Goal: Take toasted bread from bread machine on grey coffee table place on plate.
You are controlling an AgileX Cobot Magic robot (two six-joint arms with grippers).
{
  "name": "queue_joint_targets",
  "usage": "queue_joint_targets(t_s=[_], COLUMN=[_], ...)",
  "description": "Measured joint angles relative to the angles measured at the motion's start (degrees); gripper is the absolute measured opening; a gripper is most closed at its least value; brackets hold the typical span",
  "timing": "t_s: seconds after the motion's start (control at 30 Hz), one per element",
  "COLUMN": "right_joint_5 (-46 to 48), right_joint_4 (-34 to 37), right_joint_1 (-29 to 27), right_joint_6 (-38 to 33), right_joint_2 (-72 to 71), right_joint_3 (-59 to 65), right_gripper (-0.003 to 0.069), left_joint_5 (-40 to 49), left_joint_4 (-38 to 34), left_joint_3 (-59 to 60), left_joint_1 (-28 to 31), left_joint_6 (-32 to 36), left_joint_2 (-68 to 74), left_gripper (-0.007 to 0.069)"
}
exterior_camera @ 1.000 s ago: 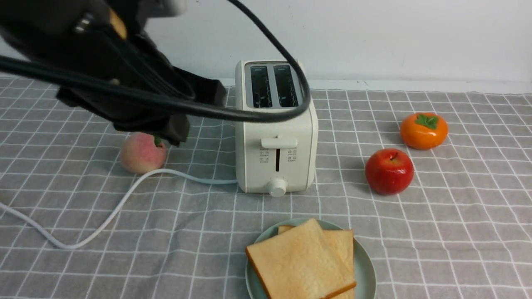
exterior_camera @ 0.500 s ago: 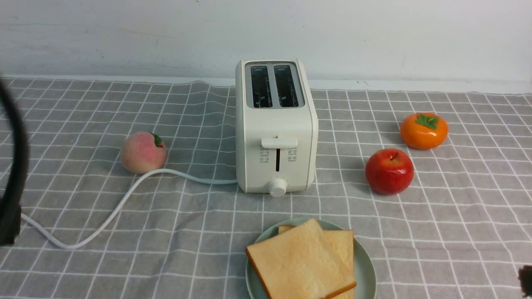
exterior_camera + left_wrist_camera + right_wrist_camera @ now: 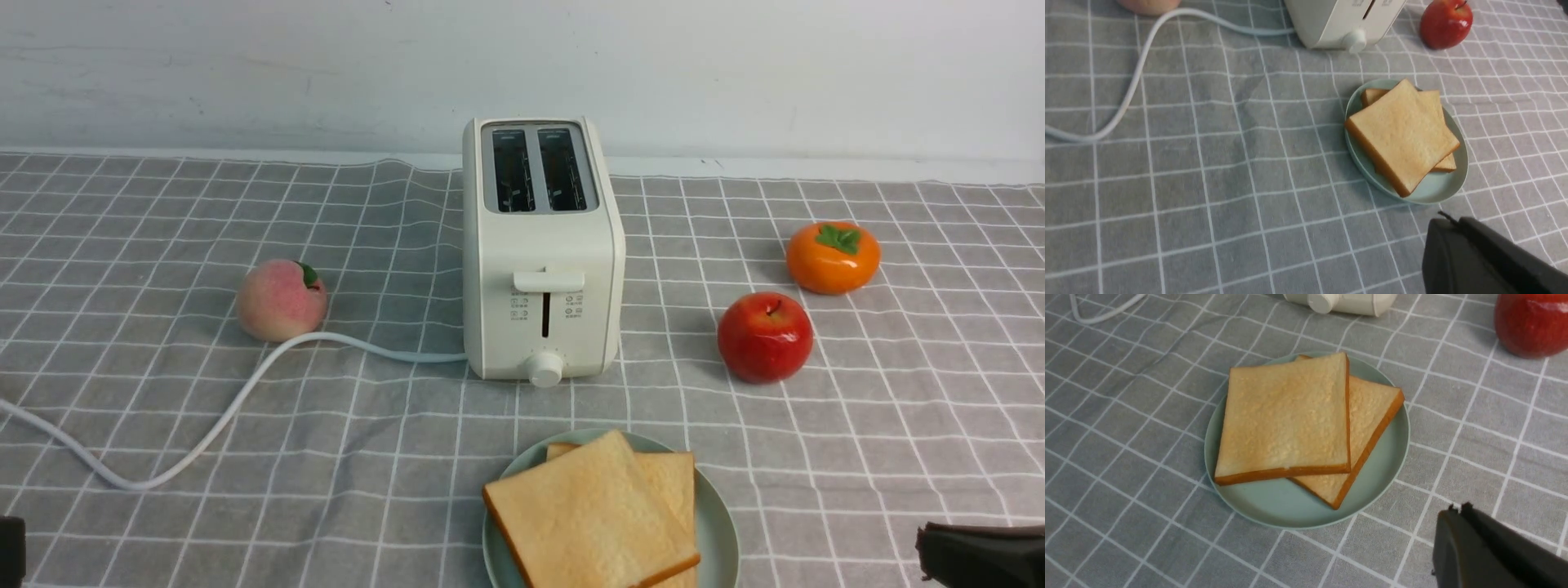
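**Both slices on the plate, pincers closed and clear**

The toasted bread (image 3: 589, 516) lies as two stacked slices on the plate (image 3: 722, 523), the upper slice turned at an angle so the lower one's corners show past it. The plate sits on the desk (image 3: 898, 425), the grey checked cloth, just in front of the bread machine (image 3: 542, 253). The bread machine stands upright, both top slots dark with no slice in them, its lever near the top of its track.

The left pincer (image 3: 1447, 228) shows in its own wrist view as a dark closed tip, jaws together and holding nothing; it is high above the table, well away from the plate and from the bread. In the front view only a dark sliver appears at the lower left corner. The right pincer (image 3: 1455, 516) is likewise closed and empty, apart from the plate and bread; in the front view its dark body sits at the lower right edge, well to the right of the plate.

A peach (image 3: 281, 299) lies left of the bread machine, touching the white cord (image 3: 212, 429). A red apple (image 3: 765, 336) and an orange persimmon (image 3: 833, 257) lie to the right.
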Motion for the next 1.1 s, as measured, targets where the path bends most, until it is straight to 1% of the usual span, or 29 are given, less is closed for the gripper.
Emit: queue_joint_targets(t_s=[0.6, 0.67, 0.77, 0.8, 0.83, 0.87, 0.9, 0.93, 1.0, 1.07, 1.1], right_joint_5=[0.0, 0.0, 0.0, 0.0, 0.0, 0.0, 0.0, 0.0, 0.0, 0.0, 0.0], right_joint_4=[0.2, 0.2, 0.2, 0.2, 0.2, 0.2, 0.2, 0.2, 0.2, 0.2, 0.2], right_joint_1=[0.0, 0.0, 0.0, 0.0, 0.0, 0.0, 0.0, 0.0, 0.0, 0.0, 0.0], right_joint_6=[-0.4, -0.4, -0.4, -0.4, -0.4, -0.4, -0.4, -0.4, -0.4, -0.4, -0.4], right_joint_2=[0.0, 0.0, 0.0, 0.0, 0.0, 0.0, 0.0, 0.0, 0.0, 0.0, 0.0], right_joint_3=[0.0, 0.0, 0.0, 0.0, 0.0, 0.0, 0.0, 0.0, 0.0, 0.0, 0.0], right_gripper=[-0.0011, -0.0011, -0.0008, -0.0008, -0.0008, -0.0008, -0.0008, -0.0007, -0.0004, -0.0002, -0.0001], left_joint_5=[-1.0, -3.3, -13.5, -14.3, -20.7, -21.5, -27.7, -28.3, -34.9, -36.9, -37.6], left_joint_4=[0.0, 0.9, 2.8, 2.8, 3.4, 3.5, 3.7, 3.7, 3.4, 3.4, 3.4], left_joint_3=[0.8, 1.6, 3.7, 3.9, 6.7, 6.7, 10.7, 11.2, 18.3, 21.5, 24.4], left_joint_1=[0.0, 0.0, 0.0, 0.0, 0.2, 0.3, 1.8, 2.5, 9.4, 14.2, 17.8], left_joint_6=[0.3, 0.3, 0.3, 0.3, 0.9, 1.0, 2.4, 2.8, 5.4, 6.6, 7.1], left_joint_2=[0.0, 0.2, 0.3, 0.3, -0.4, -0.6, -2.5, -3.1, -8.4, -11.6, -14.1], left_gripper=[-0.0014, -0.0014, -0.0014, -0.0014, -0.0014, -0.0014, -0.0014, -0.0014, -0.0014, -0.0014, -0.0014])
